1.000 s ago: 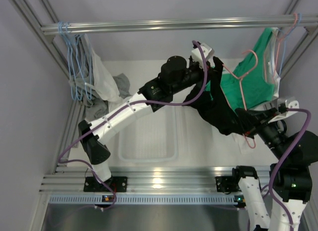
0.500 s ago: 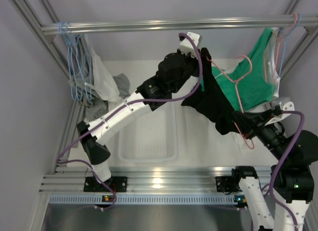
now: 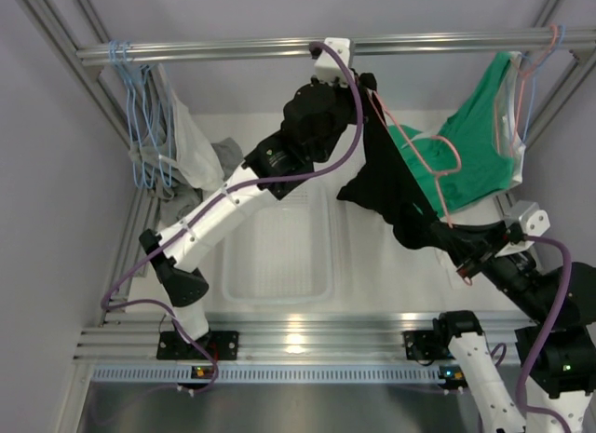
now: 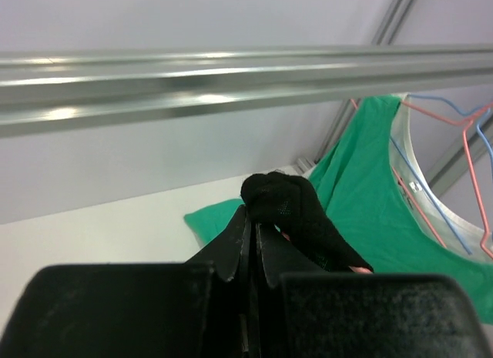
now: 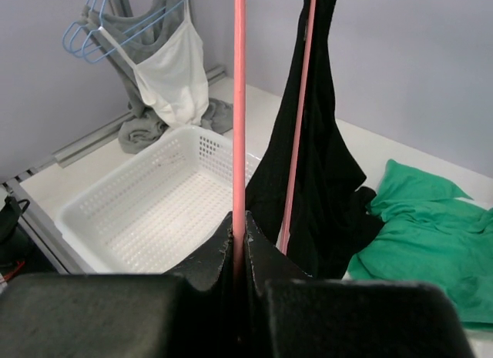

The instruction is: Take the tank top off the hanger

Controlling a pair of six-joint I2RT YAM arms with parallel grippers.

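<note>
From above, my left fingers [image 3: 363, 85] are raised close to the far rail [image 3: 214, 50], clenched on one end of the black tank top [image 3: 396, 186]. My right fingers [image 3: 464, 250] sit low at the near right, clamped on the pink hanger [image 3: 402, 128]. The top is stretched between them above the worktop [image 3: 391, 289], just right of the white basket [image 3: 279, 265]. Its long axis runs from far left and high to near right and low, and the hanger wire follows the same line. I judge the next pull has to go along that line, away from my right side, with the left arm doing the travelling.

My left wrist view shows only the pinch. The left fingers [image 4: 248, 239] are shut on a bunched knob of the black tank top [image 4: 281, 204], with the rail [image 4: 231, 69] overhead and a green top [image 4: 362, 196] behind. The pink hanger I am working on can barely be made out here.

My right wrist view gives the other end. The right fingers [image 5: 239, 236] are closed on one straight bar of the pink hanger [image 5: 239, 104]. A second pink wire rises against the black tank top [image 5: 323, 165], so I judge the cloth is not yet free. This view also shows the basket [image 5: 146, 212] lying left of the hanging cloth.
</note>
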